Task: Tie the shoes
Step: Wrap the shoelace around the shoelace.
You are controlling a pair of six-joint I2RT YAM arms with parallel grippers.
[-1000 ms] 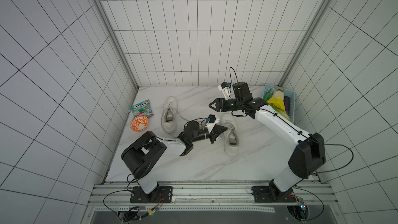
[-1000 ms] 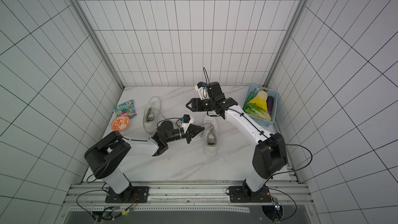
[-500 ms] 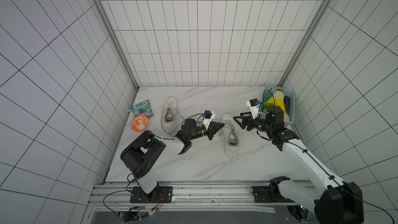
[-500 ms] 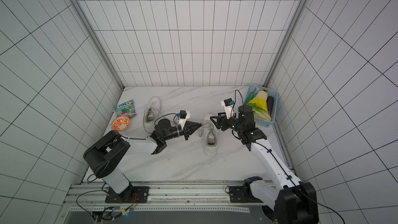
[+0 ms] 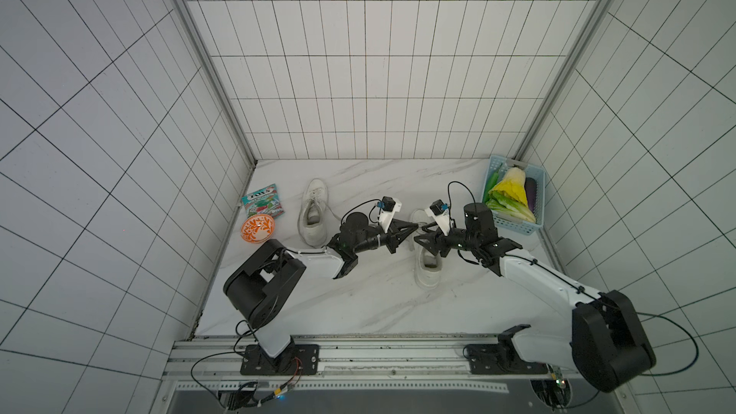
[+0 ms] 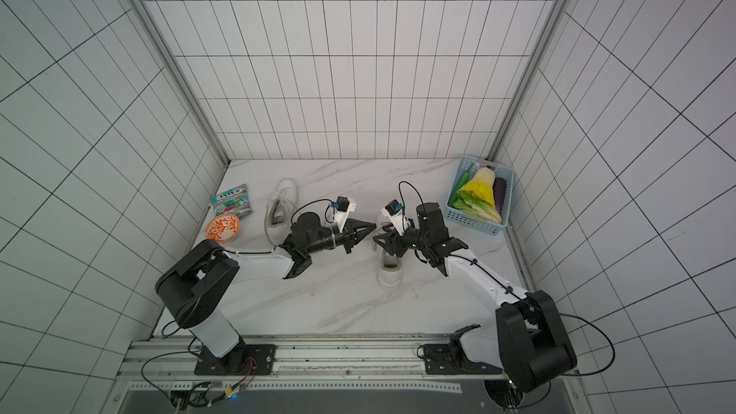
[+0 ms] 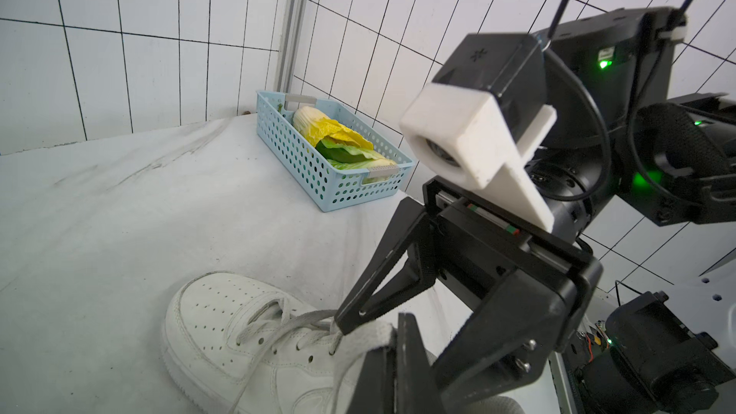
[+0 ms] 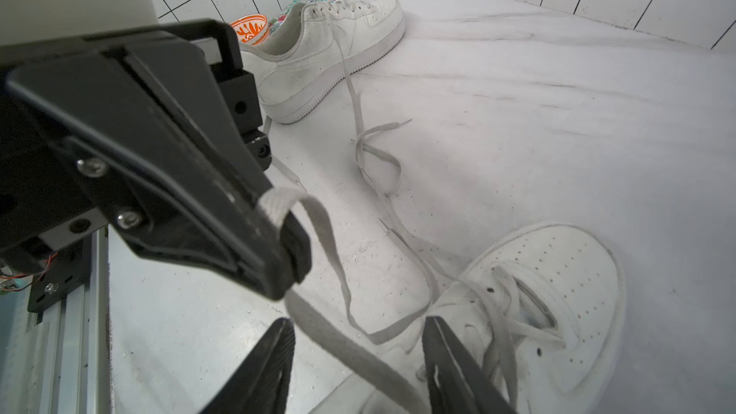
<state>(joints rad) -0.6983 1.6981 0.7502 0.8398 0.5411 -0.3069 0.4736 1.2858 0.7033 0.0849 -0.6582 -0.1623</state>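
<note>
Two white shoes on the tabletop [image 5: 358,304]: first shoe [image 5: 314,213] just beside the orange bowl [image 5: 257,228], second shoe [image 5: 428,272] well apart from it. One bowl, one snack packet [image 5: 263,201], one blue basket [image 5: 513,227], and two claws: left claw [image 5: 414,228], right claw [image 5: 420,244].

Lettering on packet [image 5: 263,205], illegible

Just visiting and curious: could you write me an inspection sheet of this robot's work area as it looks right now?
Surface: white marbled tabletop, lightly speckled with dirt.
Job's things: far shoe and near shoe both untied, laces trailing loose.
Clutter: orange bowl, colourful packet, blue basket of vegetables.
Grippers: left gripper pinches a lace; right gripper open, that lace between its fingers.
Cables: black wrist cables arch over both arms.
Surroundings: white tiled walls, metal rail in front.
</note>
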